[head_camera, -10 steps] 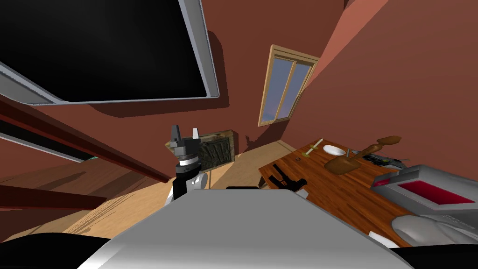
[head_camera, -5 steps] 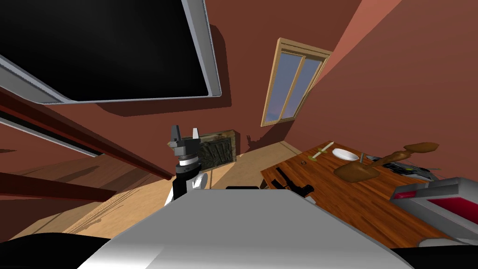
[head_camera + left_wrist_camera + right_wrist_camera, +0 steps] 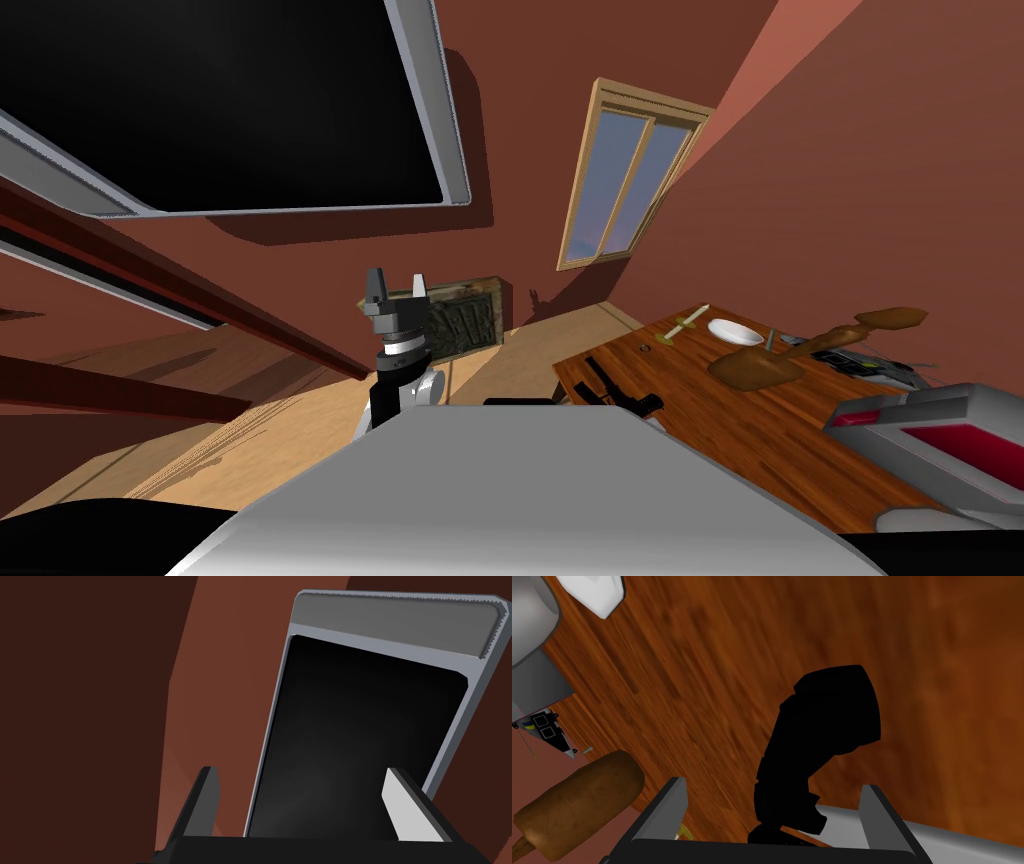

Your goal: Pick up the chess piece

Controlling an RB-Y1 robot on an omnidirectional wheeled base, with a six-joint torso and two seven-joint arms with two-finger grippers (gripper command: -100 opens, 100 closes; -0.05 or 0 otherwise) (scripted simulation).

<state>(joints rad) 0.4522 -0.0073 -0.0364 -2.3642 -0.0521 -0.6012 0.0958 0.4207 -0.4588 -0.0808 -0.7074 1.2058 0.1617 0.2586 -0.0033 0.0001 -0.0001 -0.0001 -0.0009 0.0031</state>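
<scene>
Black chess piece (image 3: pixel 822 736) flat on wooden table (image 3: pixel 712 676), long axis running away from right gripper (image 3: pixel 774 783), spread astride it.

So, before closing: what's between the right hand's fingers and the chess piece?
Nothing but bare wooden table, in the right wrist view; the black chess piece sits between the open right hand's fingers, untouched.

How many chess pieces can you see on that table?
1: a black piece on the wooden table's near corner, just ahead of the right fingers. More may be hidden behind other things there.
</scene>
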